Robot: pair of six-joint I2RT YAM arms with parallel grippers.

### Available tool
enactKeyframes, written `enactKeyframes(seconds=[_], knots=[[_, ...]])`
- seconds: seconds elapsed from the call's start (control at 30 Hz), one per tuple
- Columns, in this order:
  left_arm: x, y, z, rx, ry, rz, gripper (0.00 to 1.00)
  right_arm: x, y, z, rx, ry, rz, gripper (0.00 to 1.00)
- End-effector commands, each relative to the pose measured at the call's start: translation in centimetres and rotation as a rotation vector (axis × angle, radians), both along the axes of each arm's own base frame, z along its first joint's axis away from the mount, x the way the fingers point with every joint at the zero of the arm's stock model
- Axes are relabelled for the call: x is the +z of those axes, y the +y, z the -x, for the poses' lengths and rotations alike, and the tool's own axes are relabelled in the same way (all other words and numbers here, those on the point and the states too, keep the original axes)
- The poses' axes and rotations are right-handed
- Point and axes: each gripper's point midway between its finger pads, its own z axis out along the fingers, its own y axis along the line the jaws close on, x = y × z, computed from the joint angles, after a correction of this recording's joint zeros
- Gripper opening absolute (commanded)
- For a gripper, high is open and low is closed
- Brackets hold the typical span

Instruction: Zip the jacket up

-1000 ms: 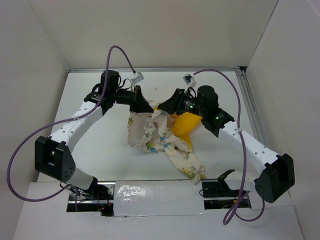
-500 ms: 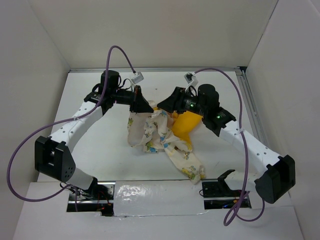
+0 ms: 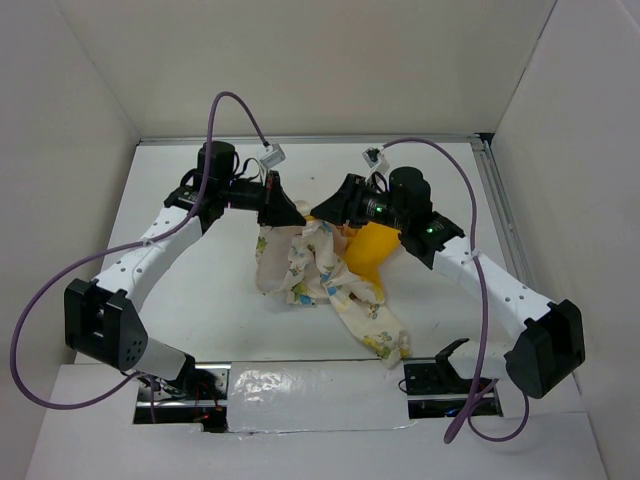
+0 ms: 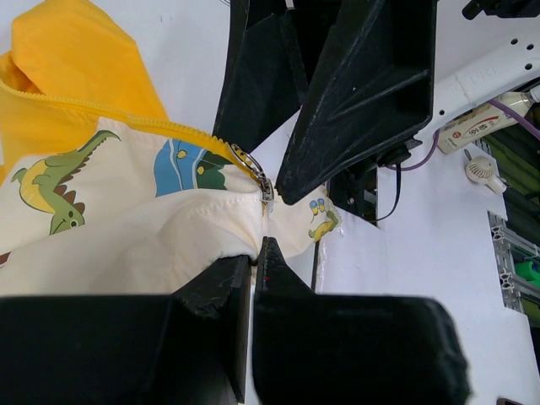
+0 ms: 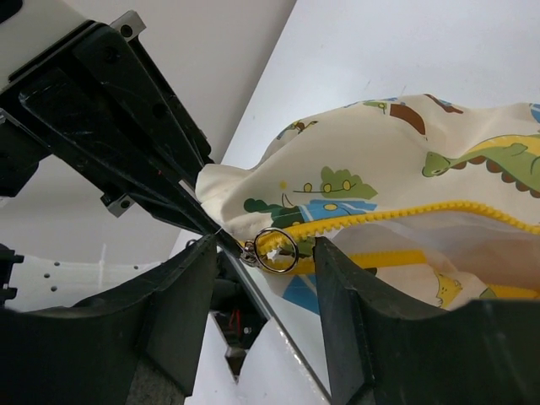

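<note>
The jacket (image 3: 318, 268) is cream with cartoon prints and hangs bunched between both arms, its yellow hood (image 3: 372, 250) to the right. My left gripper (image 3: 293, 214) is shut on a cream fold of the jacket (image 4: 152, 245), just below the zipper's slider (image 4: 260, 179) at the end of the yellow zipper teeth (image 4: 143, 125). My right gripper (image 5: 263, 253) is open. The slider's metal pull ring (image 5: 277, 250) sits between its two fingers (image 5: 350, 287) without touching either. One sleeve (image 3: 380, 335) trails toward the near edge.
White walls enclose the white table (image 3: 200, 290) on three sides. A metal rail (image 3: 500, 210) runs along the right side. Purple cables (image 3: 240, 105) loop above both arms. The arm bases and a shiny strip (image 3: 300, 385) line the near edge.
Both wrists have barely moved in the top view. The jacket hangs much as before.
</note>
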Motion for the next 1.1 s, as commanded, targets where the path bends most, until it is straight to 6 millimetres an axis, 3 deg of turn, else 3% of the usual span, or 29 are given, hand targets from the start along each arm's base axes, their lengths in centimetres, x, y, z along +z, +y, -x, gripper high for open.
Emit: enactKeyframes(seconds=[0.0,0.13,0.3,0.5,0.57,0.6,0.8,0.93,1.07], knots=[[1.6,-0.3,0.7,-0.044,-0.099,0.038,0.0,3.1,0.4,0.2,0.025,-0.079,-0.069,0.57],[1.2,-0.2,0.6,-0.033,-0.093,0.03,0.0,3.3,0.4,0.0,0.024,-0.078,-0.057,0.39],[1.3,-0.2,0.4,-0.02,-0.101,0.027,0.0,2.7,0.3,0.0,0.014,-0.062,-0.047,0.32],[1.3,0.0,0.3,-0.001,-0.102,0.018,0.0,2.5,0.1,-0.1,-0.002,-0.056,-0.036,0.14],[1.2,0.0,0.4,0.003,-0.103,0.016,0.0,2.3,0.0,-0.1,-0.007,-0.054,-0.029,0.12],[1.1,0.1,0.3,0.008,-0.101,0.014,0.0,2.2,-0.2,-0.3,-0.024,-0.053,-0.021,0.0],[1.4,0.6,0.0,0.075,-0.067,0.007,0.0,1.3,-1.4,-1.0,-0.139,-0.073,0.051,0.0],[2.2,0.8,1.1,0.092,0.015,0.03,0.0,-0.6,-4.1,-4.2,-0.428,-0.121,0.169,0.0],[1.7,1.6,1.4,0.206,0.145,0.002,0.0,-2.2,-5.8,-6.5,-0.614,-0.132,0.25,0.0]])
